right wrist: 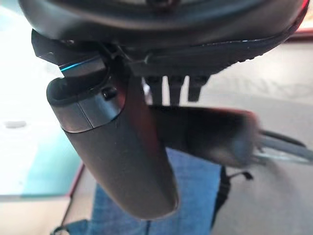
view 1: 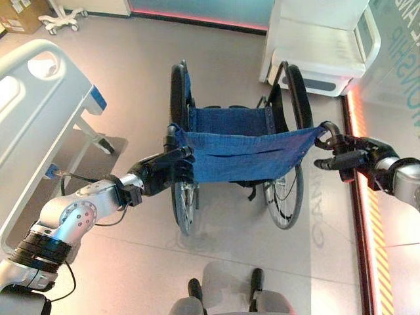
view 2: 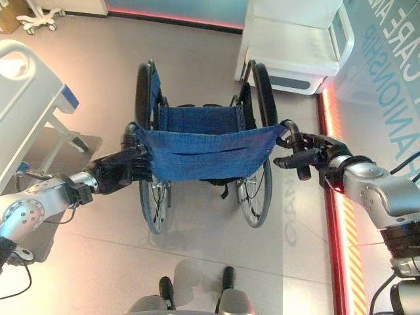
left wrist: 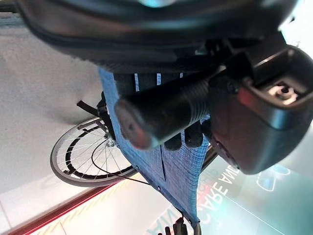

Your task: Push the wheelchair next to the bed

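Left eye view: one wheelchair [view 1: 239, 154] stands mid-floor, its blue back sling toward the robot, two big wheels showing. One bed [view 1: 36, 115] lies to its left, apart from it. The left hand [view 1: 161, 170] wraps the left push handle; the right hand [view 1: 348, 157] is at the right handle.

Right eye view: one white cabinet [view 2: 292, 46] stands beyond the wheelchair.

Left wrist view: fingers [left wrist: 183, 139] curl around the handle [left wrist: 161, 112].

Right wrist view: the thumb [right wrist: 122, 152] and fingers are closing around the right handle [right wrist: 205, 134].
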You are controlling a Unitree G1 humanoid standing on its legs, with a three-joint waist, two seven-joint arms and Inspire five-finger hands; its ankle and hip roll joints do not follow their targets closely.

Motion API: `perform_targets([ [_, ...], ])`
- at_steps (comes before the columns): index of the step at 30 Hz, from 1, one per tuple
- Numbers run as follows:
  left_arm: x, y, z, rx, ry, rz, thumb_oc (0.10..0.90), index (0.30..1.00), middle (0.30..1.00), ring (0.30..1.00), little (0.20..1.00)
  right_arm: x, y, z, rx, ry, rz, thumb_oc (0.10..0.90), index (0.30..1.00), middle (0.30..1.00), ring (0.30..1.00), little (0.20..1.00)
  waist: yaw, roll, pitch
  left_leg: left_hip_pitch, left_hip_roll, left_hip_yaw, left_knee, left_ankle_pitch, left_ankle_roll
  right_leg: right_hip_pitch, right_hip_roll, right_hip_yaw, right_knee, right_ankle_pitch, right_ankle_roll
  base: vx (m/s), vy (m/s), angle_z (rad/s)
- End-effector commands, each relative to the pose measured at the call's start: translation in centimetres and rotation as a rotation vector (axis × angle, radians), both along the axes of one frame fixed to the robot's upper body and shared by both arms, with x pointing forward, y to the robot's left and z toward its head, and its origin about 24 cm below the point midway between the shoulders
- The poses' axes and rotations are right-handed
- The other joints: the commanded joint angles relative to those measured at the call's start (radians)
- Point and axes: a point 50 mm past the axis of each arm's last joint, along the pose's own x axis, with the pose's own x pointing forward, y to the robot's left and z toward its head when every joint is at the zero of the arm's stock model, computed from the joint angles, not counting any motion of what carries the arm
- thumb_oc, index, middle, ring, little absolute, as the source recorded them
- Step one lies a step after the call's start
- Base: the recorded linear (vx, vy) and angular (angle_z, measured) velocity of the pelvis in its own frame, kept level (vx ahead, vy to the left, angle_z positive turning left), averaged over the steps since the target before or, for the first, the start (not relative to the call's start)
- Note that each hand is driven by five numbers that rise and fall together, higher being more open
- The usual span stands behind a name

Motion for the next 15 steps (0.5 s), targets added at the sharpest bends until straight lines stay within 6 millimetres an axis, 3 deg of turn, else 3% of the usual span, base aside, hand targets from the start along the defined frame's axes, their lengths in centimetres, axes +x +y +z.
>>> perform_targets([
  [1, 2.53, -2.42, 7.96, -0.149, -0.312, -0.117, 0.400, 0.300, 0.300, 0.300, 0.300, 0.66, -0.83, 6.04, -0.175, -0.183, -0.005, 0.400, 0.300, 0.300, 0.300, 0.300, -0.008, 0.024, -0.064, -0.045, 0.031, -0.006, 0.029, 0.026, -0.038, 0.014, 0.014, -0.019, 0.101, -0.087, 0.000, 0.00, 0.000, 0.00],
  [15, 2.64, -2.05, 7.40, -0.156, -0.298, -0.123, 0.400, 0.300, 0.300, 0.300, 0.300, 1.10, -1.27, 5.30, -0.211, -0.091, 0.026, 0.400, 0.300, 0.300, 0.300, 0.300, 0.006, 0.021, -0.070, -0.046, 0.032, -0.017, 0.030, 0.026, -0.040, 0.015, 0.016, -0.036, 0.107, -0.092, -0.005, 0.00, 0.000, 0.00],
])
